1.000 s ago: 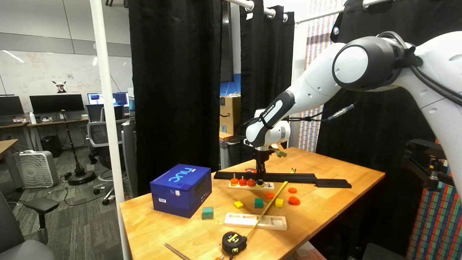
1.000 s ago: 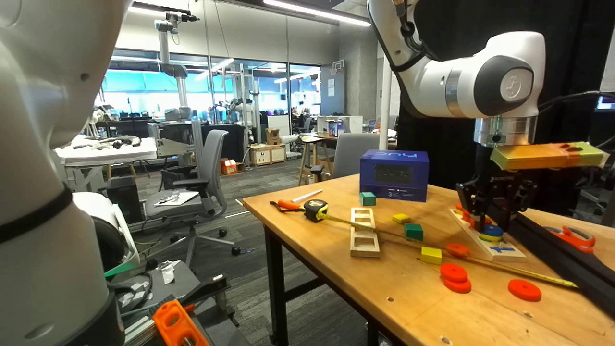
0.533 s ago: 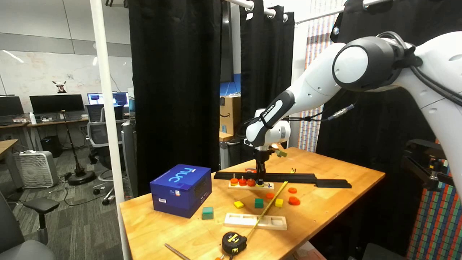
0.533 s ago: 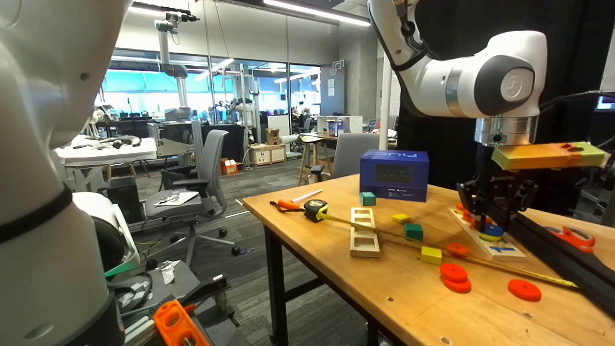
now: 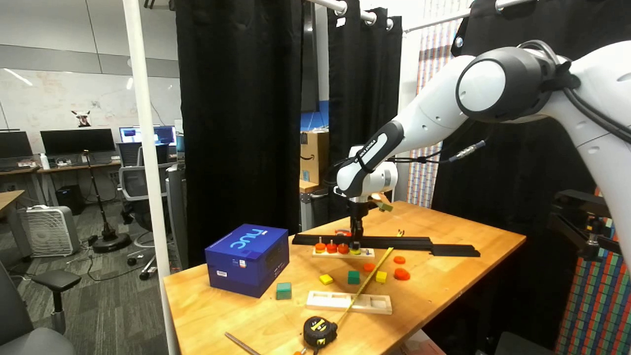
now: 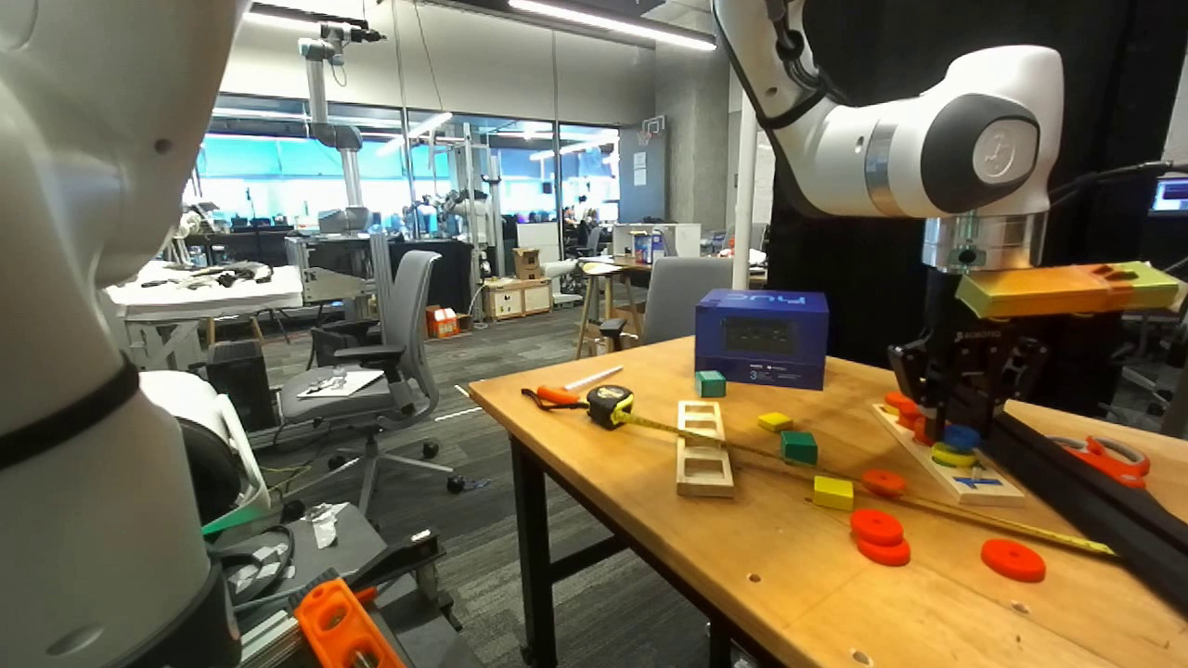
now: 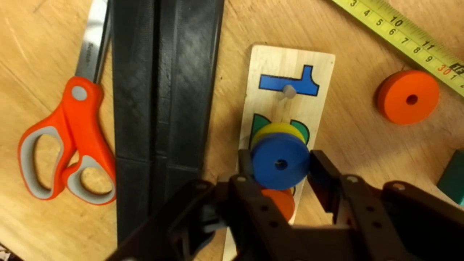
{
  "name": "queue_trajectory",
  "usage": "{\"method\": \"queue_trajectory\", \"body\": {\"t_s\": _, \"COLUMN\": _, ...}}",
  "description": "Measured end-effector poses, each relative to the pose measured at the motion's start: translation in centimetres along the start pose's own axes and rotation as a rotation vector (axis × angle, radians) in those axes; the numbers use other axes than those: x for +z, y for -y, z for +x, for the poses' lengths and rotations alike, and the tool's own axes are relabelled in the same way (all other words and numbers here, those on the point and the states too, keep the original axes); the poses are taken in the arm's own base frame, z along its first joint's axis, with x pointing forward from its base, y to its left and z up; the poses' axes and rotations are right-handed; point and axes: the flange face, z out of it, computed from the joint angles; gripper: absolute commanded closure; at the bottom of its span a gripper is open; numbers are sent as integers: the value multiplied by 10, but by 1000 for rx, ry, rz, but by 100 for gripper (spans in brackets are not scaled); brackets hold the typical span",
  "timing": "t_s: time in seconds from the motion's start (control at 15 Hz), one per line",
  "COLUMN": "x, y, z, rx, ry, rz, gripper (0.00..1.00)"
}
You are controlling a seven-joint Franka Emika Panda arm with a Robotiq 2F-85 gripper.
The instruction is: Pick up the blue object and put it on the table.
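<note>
Black two-fingered pincer [image 7: 281,162] clamped on round blue disc [image 7: 280,153], round yellow disc [image 7: 278,127] below pincer, light-brown wooden table [image 5: 419,222] beneath

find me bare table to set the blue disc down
In an exterior view, the table looks roomiest between the overlapping orange discs and its near edge. In an exterior view, more bare wood lies between the black rails and the table's right-hand corner. Crowded: the stretch from pegboard to slotted tray, with a green block, yellow block and tape blade.
</note>
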Motion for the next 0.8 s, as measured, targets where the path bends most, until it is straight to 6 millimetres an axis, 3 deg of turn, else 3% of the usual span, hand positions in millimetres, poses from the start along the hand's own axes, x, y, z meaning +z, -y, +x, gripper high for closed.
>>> {"method": "queue_trajectory", "body": {"t_s": 0.4, "x": -26, "y": -5, "z": -8, "rx": 15, "ry": -7, "rz": -34, "gripper": 77}}
{"method": "queue_trajectory", "body": {"t_s": 0.8, "x": -32, "y": 14, "z": -45, "rx": 94, "ry": 9, "rz": -19, "gripper": 77}}
